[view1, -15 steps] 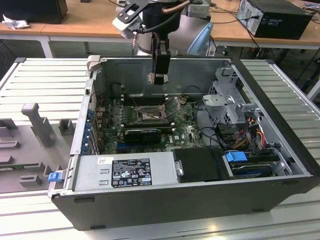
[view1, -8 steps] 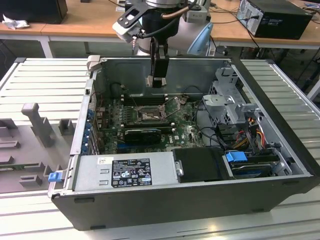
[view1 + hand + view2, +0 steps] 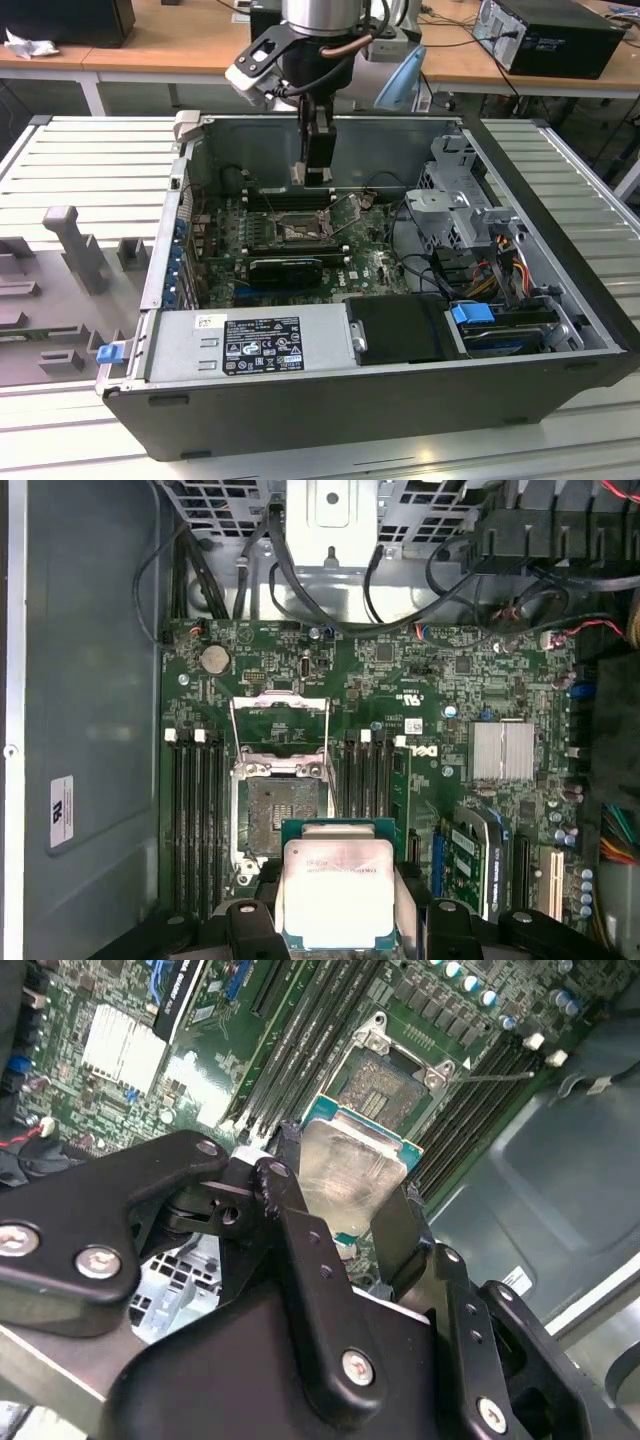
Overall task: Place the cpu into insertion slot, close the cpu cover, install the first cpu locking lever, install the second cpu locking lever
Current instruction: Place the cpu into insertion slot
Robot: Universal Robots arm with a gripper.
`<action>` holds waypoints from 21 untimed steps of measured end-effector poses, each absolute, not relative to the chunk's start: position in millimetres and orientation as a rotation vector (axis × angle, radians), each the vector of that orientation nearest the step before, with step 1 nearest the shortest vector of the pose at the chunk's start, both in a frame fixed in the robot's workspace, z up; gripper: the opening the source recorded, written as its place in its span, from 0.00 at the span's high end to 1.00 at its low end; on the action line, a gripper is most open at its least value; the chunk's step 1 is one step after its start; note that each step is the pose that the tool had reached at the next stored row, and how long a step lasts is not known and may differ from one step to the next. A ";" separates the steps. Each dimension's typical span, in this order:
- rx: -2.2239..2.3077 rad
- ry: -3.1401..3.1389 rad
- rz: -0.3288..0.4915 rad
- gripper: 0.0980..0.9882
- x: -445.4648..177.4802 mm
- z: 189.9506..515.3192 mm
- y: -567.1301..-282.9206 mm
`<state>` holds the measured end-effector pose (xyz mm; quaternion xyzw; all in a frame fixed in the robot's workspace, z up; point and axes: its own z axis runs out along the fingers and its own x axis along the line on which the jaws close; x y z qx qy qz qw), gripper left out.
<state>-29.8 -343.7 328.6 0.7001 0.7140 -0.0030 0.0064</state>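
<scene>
My gripper (image 3: 340, 912) is shut on the cpu (image 3: 338, 895), a square chip with a pale silver top and a green rim, gripped by two opposite edges between black fingers (image 3: 290, 1210). In both wrist views the cpu (image 3: 355, 1175) hangs above the green motherboard (image 3: 440, 680), beside the insertion slot (image 3: 278, 815) and apart from it. The insertion slot (image 3: 385, 1085) lies bare, a dark square with a metal rim. The cpu cover (image 3: 280, 723) is swung open, away from the slot. In the exterior view my gripper (image 3: 318, 172) hovers inside the open computer case, just behind the slot (image 3: 300, 230).
Long black memory slots (image 3: 195, 820) flank the socket on both sides. A black card (image 3: 285, 268) lies just in front of it. A silver heat sink (image 3: 503, 750), loose cables (image 3: 300, 600), a drive cage (image 3: 460, 200) and the power supply (image 3: 250, 345) crowd the case. Case walls (image 3: 330, 130) enclose everything.
</scene>
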 end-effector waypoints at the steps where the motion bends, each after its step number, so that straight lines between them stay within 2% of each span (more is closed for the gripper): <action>1: 2.190 2.235 -0.009 0.52 -29.9 326.8 -343.7; 8: 2.191 2.236 -0.007 0.52 -30.2 306.0 -342.9; 13: 2.207 2.252 0.031 0.52 -30.2 297.7 -337.7; 21: 2.219 2.237 0.027 0.52 -34.2 266.3 -329.3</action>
